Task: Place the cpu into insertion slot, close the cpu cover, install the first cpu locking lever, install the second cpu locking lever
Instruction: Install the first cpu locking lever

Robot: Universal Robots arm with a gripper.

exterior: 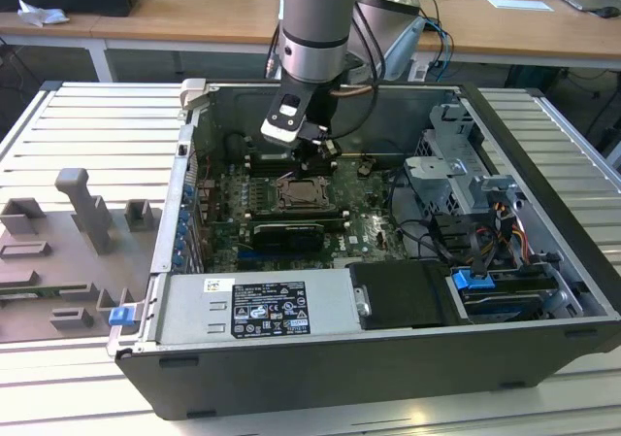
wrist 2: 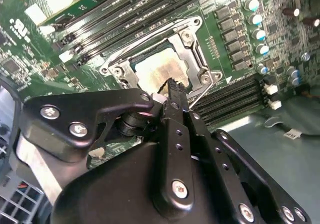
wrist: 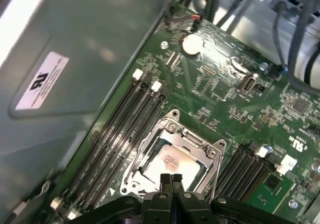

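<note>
Your end effector (wrist: 170,178) hangs just above the cpu (wrist: 172,161), with its two fingers pressed together and nothing between them; the cpu lies flat in the insertion slot (wrist: 149,154), inside the open computer case (exterior: 388,383); the cpu cover (wrist: 192,136) looks folded down around it, so I think those two steps are done; the work in hand looks like the locking levers, though I cannot tell if either one is hooked; that job needs a slow, small push on a thin rod, close to the long memory slots (wrist: 120,129).
</note>
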